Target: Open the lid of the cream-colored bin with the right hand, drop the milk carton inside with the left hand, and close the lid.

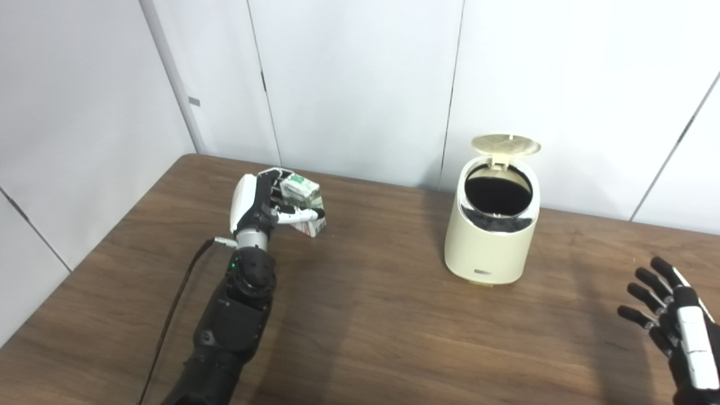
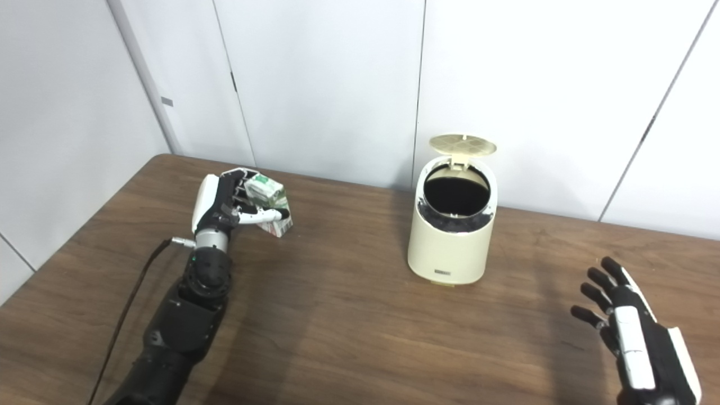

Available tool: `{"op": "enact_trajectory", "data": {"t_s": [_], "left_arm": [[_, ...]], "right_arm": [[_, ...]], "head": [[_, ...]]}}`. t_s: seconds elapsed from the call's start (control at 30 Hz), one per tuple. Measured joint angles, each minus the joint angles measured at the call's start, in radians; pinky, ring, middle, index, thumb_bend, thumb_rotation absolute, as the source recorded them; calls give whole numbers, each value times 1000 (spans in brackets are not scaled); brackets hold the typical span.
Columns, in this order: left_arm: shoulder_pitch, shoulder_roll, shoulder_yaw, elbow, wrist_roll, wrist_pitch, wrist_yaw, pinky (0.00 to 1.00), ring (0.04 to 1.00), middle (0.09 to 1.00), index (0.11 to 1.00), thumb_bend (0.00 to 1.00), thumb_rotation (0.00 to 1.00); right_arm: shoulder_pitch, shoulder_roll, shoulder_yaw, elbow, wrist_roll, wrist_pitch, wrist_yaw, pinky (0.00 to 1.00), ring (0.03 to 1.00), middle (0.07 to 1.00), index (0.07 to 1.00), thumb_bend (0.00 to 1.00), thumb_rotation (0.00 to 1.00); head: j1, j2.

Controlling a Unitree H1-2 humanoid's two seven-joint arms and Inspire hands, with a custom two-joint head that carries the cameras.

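1. The cream-colored bin [image 1: 490, 233] stands upright on the brown wooden bench [image 1: 365, 326], right of centre and close to the white wall panels behind it
2. Its lid [image 1: 505, 144] is swung up and back on the rear hinge, so the round mouth is uncovered and the inside reads as dark; a thin bright rim rings the opening
3. The left hand [image 1: 264, 205] is well to the left of the bin, with its dark forearm coming up from the bottom edge and a black cable trailing along the bench beside it
4. That hand is grasping the milk carton [image 1: 302, 198]: the fingers curl over the carton's far side and the thumb crosses its front
5. The carton is white with green printing and sits tilted in the grip; whether its lower corner touches the bench cannot be told
6. The right hand [image 2: 630, 323] is at the lower right, well apart from the bin, released and holding nothing, its dark fingers [image 2: 596, 292] spread and pointing up and to the left
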Motion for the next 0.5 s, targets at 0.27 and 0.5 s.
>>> {"op": "enact_trajectory", "data": {"t_s": [0.27, 0.5], "left_arm": [[-1, -2, 2, 5, -2, -15, 53, 365, 447, 488, 465, 478, 0], [2, -60, 36, -78, -23, 8, 82, 376, 460, 485, 461, 479, 0]], "right_arm": [[0, 0, 6, -6, -5, 23, 0, 814, 911, 923, 954, 497, 974], [-5, 4, 10, -21, -28, 25, -4, 828, 922, 930, 958, 514, 986]], "head": [[-2, 0], [-34, 3]]}}
